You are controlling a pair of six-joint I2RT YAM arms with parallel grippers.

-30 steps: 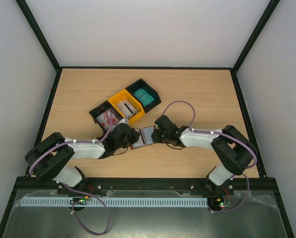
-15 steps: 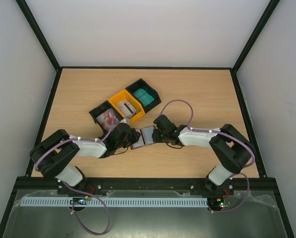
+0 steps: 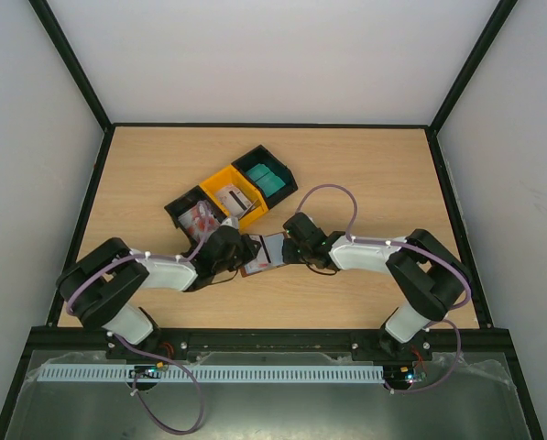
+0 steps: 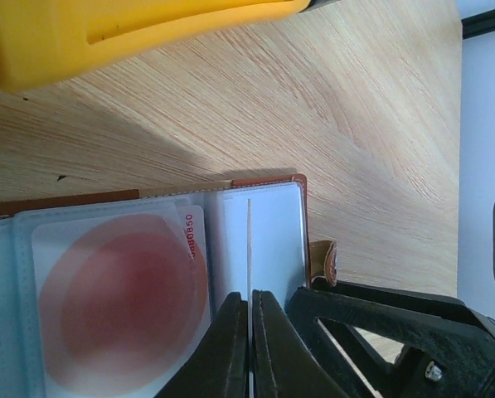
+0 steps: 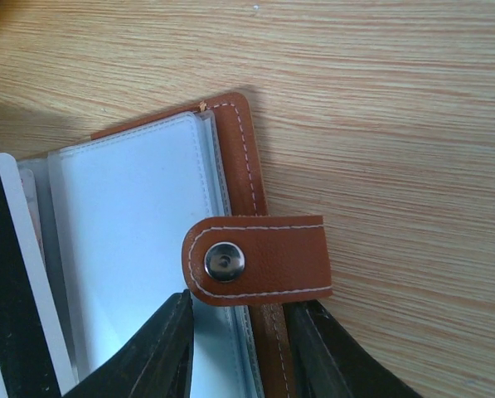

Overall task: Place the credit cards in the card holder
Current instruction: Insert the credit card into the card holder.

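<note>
The brown card holder (image 3: 266, 253) lies open on the table between my two grippers, its clear sleeves facing up. My left gripper (image 4: 249, 297) is shut on a white credit card (image 4: 249, 240), seen edge-on and standing over the holder's sleeves (image 4: 272, 232). Another card with a red disc (image 4: 123, 307) sits inside a sleeve. My right gripper (image 5: 237, 303) straddles the holder's brown edge (image 5: 243, 182) just below the snap strap (image 5: 259, 257), jaws part open, with a gap on the sleeve side. A black-striped card (image 5: 7, 274) shows at the left.
Three small bins stand in a row just behind the holder: a black one with red-and-white cards (image 3: 198, 218), a yellow one with grey cards (image 3: 233, 198) and a black one with teal cards (image 3: 266, 178). The yellow bin's wall (image 4: 131, 33) lies close above my left gripper.
My right gripper's jaws have narrowed around the holder's edge and it has shifted slightly left. The left arm has drawn in a little, still gripping the card.
</note>
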